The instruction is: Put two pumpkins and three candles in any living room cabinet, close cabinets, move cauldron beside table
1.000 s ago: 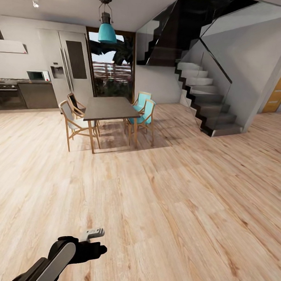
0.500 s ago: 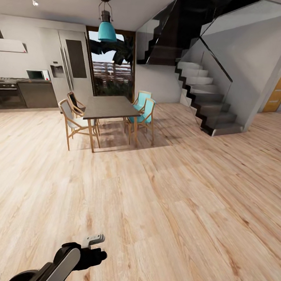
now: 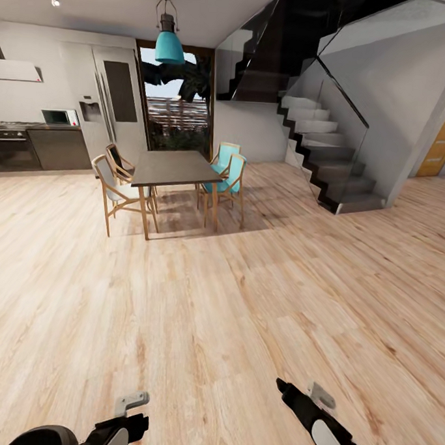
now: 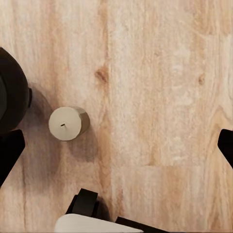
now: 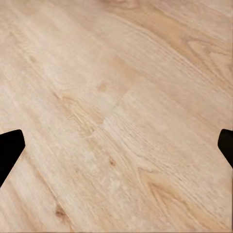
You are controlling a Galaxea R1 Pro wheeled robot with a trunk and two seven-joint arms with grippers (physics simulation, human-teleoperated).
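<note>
Far left, a grey kitchen (image 3: 31,144). Next, a dark dining table (image 3: 173,169) with chairs around it. Then stairs (image 3: 327,159), and an orange door (image 3: 443,139) far right. Down low, left gripper (image 4: 116,148) wide open, holding nothing, looking straight down at the wood floor (image 4: 160,87). One candle (image 4: 68,123) standing on that floor, pale top up, nearer one finger than the other, just beside a big dark round thing (image 4: 9,97) too cut off to name. Right gripper (image 5: 116,150) wide open too, empty, over bare floor. Likely step: pick up that candle. Slide over until both fingers sit on either side of it. Go straight down. Keep off the dark thing. Squeeze gently, lift without tipping, then look for the cabinet.
</note>
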